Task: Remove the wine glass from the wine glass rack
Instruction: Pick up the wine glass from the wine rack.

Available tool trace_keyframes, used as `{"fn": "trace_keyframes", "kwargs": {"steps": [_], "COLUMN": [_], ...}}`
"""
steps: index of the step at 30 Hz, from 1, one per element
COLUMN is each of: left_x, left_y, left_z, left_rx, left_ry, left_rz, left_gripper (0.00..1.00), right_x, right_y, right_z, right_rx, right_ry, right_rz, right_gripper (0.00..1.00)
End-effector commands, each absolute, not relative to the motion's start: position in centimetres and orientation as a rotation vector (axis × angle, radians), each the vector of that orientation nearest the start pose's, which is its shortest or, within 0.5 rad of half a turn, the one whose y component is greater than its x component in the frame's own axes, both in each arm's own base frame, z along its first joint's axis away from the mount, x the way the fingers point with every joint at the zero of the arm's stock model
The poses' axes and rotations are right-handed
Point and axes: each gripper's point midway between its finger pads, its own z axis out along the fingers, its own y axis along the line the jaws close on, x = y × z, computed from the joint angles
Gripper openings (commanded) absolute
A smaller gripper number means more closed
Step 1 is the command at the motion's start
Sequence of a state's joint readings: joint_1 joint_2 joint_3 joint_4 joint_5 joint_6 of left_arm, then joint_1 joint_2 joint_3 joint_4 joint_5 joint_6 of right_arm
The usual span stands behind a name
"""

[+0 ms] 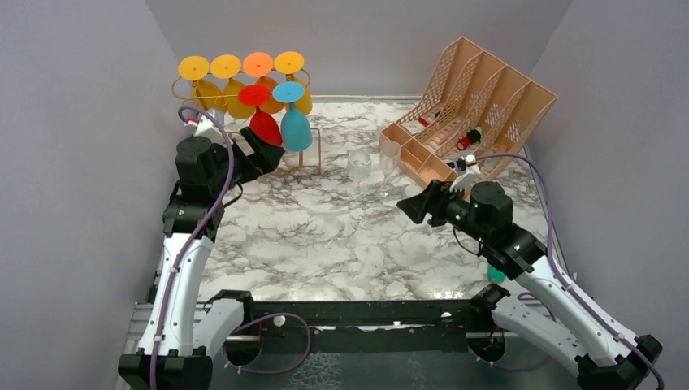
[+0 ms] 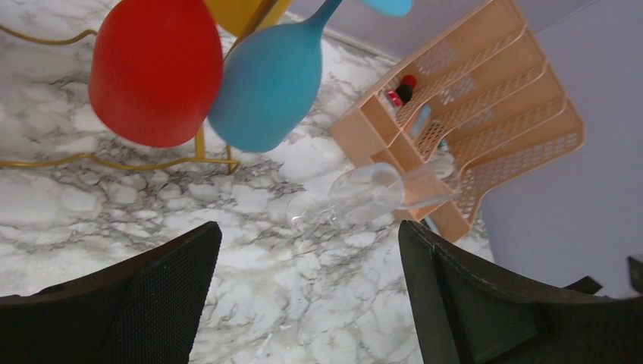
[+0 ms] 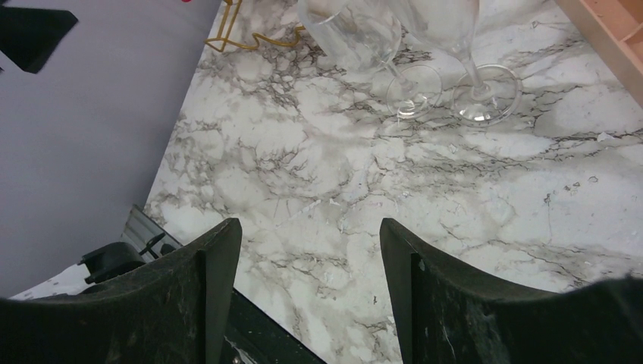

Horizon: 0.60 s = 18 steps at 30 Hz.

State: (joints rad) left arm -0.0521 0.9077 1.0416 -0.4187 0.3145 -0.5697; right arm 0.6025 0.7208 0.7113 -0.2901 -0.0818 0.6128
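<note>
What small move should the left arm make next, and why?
Probably ease the open left pincer up and forward toward the upside-down blue wine glass on the gold wire rack: its bowl hangs ahead of the gap, untouched, beside the red wine glass.

gold wire rack point(image 2: 201, 145), glossy marbled table point(image 1: 325, 236)

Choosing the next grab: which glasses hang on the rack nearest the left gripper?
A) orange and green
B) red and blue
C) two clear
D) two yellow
B: the red glass and the blue glass hang at the front of the rack, just ahead of the open left gripper.
</note>
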Motion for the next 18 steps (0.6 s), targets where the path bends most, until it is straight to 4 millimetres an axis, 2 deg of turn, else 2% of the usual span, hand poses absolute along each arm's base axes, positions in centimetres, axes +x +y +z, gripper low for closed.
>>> {"fn": "trace_keyframes", "kwargs": {"steps": [1,11,18], "left_x": [31.3,35.2,37.6], "left_y": [-9.5,-5.9,-4.4], "left_z": [35.8,37.3,39.3], "left_rx": [-0.304,-0.596,-0.703], "left_ry": [1.822,1.737,1.608], "left_rz": [-0.831,-0.829,-0.859], "left_gripper": [0.87,0.77,0.69], "right_x": [22.3,22.2,22.1], "right_y": [18.8,18.5,18.7], "right_z": [23.7,24.5,24.6], "right_rx": [-0.036,-0.057,-0.059], "right_ry": [1.960,1.942,1.941], "right_rz": [0.834,0.817,0.825], "right_gripper": [0.70,0.70,0.70]}}
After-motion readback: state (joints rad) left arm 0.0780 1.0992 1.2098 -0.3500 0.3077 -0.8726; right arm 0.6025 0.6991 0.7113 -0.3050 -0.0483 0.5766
